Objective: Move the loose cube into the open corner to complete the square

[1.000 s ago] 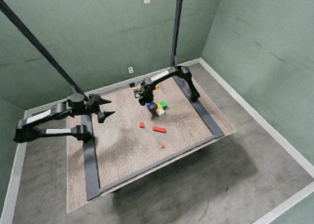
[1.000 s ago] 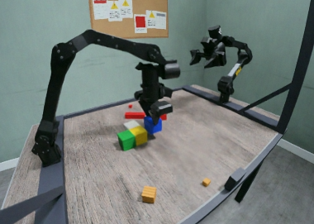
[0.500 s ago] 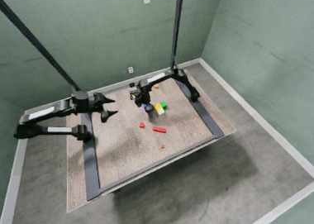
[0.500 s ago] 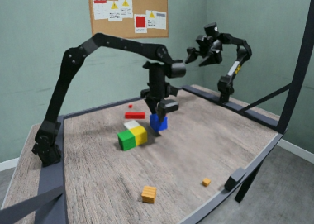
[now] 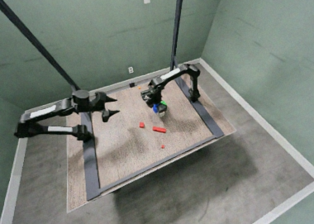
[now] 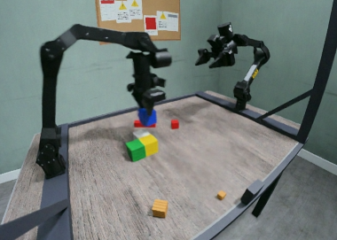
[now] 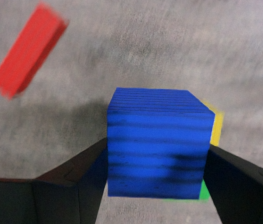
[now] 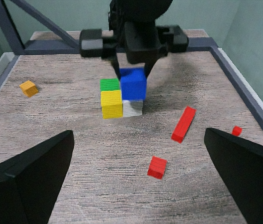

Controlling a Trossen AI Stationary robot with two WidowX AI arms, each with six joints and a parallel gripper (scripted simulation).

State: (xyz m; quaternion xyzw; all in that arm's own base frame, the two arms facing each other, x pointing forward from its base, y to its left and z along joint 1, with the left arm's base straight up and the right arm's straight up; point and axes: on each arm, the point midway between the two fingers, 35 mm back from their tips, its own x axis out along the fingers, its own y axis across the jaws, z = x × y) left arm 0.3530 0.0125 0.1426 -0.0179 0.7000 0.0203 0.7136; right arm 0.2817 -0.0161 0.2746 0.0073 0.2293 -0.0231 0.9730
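While L grip. (image 5: 160,107) (image 6: 148,105) (image 7: 157,150) (image 8: 132,75) is shut on blue cube (image 5: 155,108) (image 6: 147,117) (image 7: 157,165) (image 8: 133,86), cube's up off tabletop. L-to-R in R wrist cam: green cube (image 6: 136,150) (image 8: 109,84) & yellow cube (image 6: 151,145) (image 8: 112,105) left of/below L grip., blue btwn its fingers, white cube (image 6: 141,134) (image 8: 132,108) below. Open corner prob. under L grip., beside green, behind white; needs small align, then straight down. No long axis. L arm nearer; R grip. (image 5: 118,105) (image 6: 203,65) (image 8: 139,132) wide, nothing held, well apart.
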